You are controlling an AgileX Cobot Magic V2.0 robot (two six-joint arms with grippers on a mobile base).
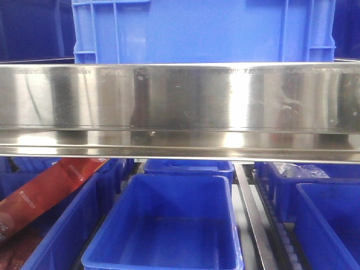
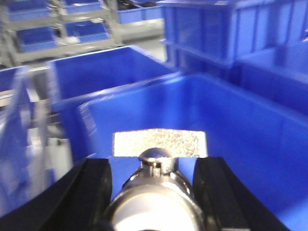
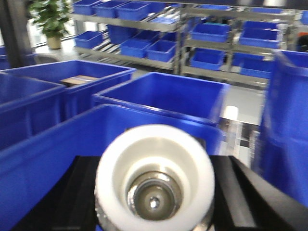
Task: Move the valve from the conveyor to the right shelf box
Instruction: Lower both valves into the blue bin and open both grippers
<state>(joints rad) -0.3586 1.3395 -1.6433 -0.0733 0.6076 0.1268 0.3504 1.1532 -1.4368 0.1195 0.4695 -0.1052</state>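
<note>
The left gripper (image 2: pixel 154 168) is clamped on the left valve (image 2: pixel 154 202), with its black fingers (image 2: pixel 91 192) pressed against either side of the silver-grey body. The valve's domed metal tip points away from the camera, and a flat, rough-textured silver tab (image 2: pixel 160 143) shows just beyond the tip. This valve hangs above the open cavity of a blue bin (image 2: pixel 231 120); the left wrist view is blurred and its finer detail cannot be read. The right gripper (image 3: pixel 155 166) is likewise closed on the right valve (image 3: pixel 154 144), one black finger (image 3: pixel 240 192) on each flank. Its white cap faces the camera, with a metal ring and bore visible inside. This valve is held over the near wall of a large blue box (image 3: pixel 57 144), with further blue boxes standing beside and behind it. One of these boxes (image 3: pixel 96 72) contains a flat brown item. Steel racks (image 3: pixel 226 29) loaded with blue bins and a potted plant (image 3: pixel 48 17) stand in the background. In the front view, a polished steel shelf rail (image 1: pixel 180 107) spans the frame and carries a blue crate (image 1: pixel 202 31). Below the rail sits an open blue tub (image 1: pixel 174 179), with a red package (image 1: pixel 50 185) in the bin to its left and a clear plastic bag (image 1: pixel 295 170) in a bin to its right.
</note>
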